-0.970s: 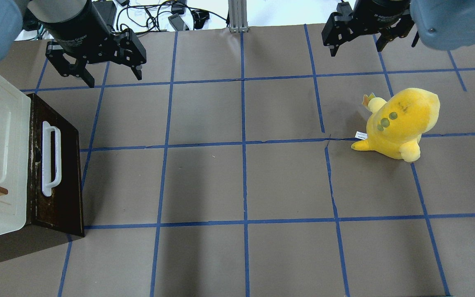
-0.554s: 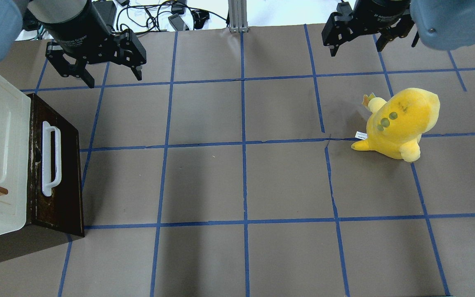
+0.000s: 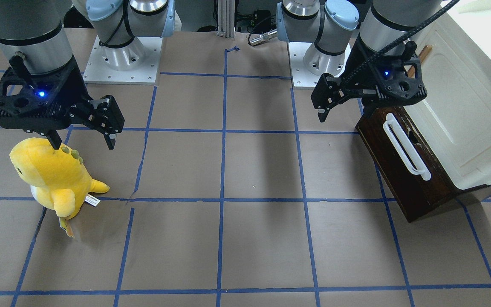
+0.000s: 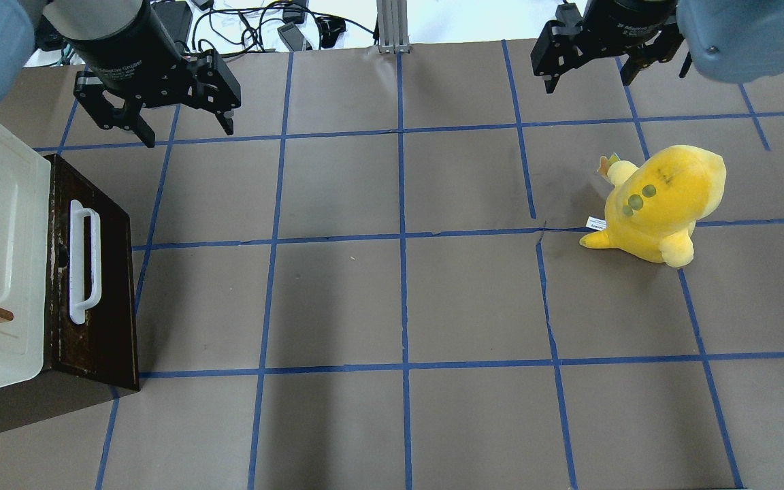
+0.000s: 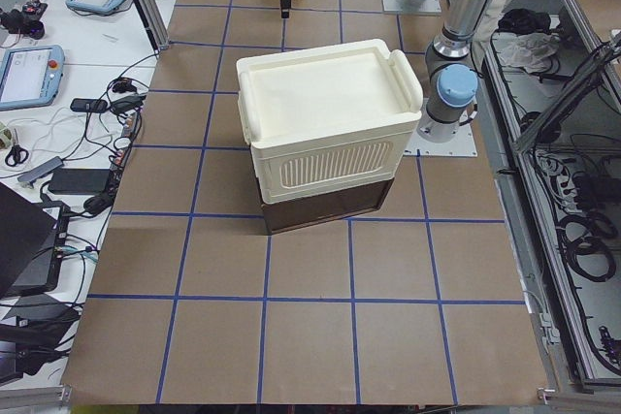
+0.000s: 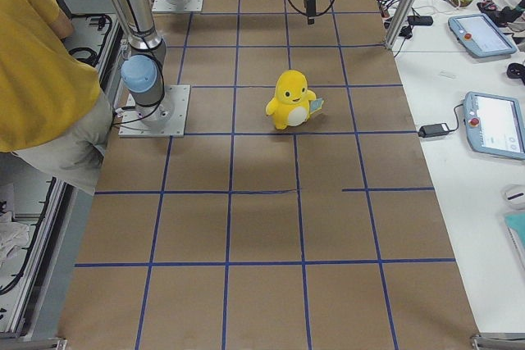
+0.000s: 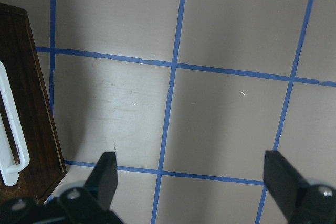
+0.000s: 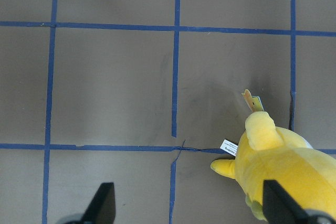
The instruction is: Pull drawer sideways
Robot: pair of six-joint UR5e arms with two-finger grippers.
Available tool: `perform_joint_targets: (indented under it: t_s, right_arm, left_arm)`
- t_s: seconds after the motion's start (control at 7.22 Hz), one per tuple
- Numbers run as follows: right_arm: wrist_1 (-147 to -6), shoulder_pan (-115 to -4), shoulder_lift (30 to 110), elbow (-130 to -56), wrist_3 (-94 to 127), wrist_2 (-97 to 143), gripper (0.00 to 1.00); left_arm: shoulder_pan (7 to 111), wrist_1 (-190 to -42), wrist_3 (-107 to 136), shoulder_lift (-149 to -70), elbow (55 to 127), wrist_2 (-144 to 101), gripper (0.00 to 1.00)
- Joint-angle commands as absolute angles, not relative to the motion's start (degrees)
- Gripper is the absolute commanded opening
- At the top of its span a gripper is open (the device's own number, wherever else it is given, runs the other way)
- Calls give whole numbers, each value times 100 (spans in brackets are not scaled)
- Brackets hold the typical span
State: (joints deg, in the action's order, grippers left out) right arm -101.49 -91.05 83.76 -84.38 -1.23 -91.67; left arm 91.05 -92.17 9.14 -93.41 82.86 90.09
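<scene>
Drawer: dk wood front, long wht plastic bar handle.

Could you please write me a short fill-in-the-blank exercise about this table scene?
The drawer has a bar handle coloured ____.
The left gripper has its jaws ____.
The plush toy near the right gripper is ____ in colour.
Missing words: white; open; yellow.
</scene>
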Motion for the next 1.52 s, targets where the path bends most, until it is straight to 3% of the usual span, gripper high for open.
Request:
perform_joint_targets:
  t_s: [0.0,1.39]
  right_arm:
    - [-10151,-9105,8376,-8437,-123,-9167,100]
    - [-10151,-9105,8376,-8437,-123,-9167,100]
  left_arm:
    - [9105,-9220,914,-9334,8297,9009,100]
    - [9114,-9211,949,-9264,8394,9009,100]
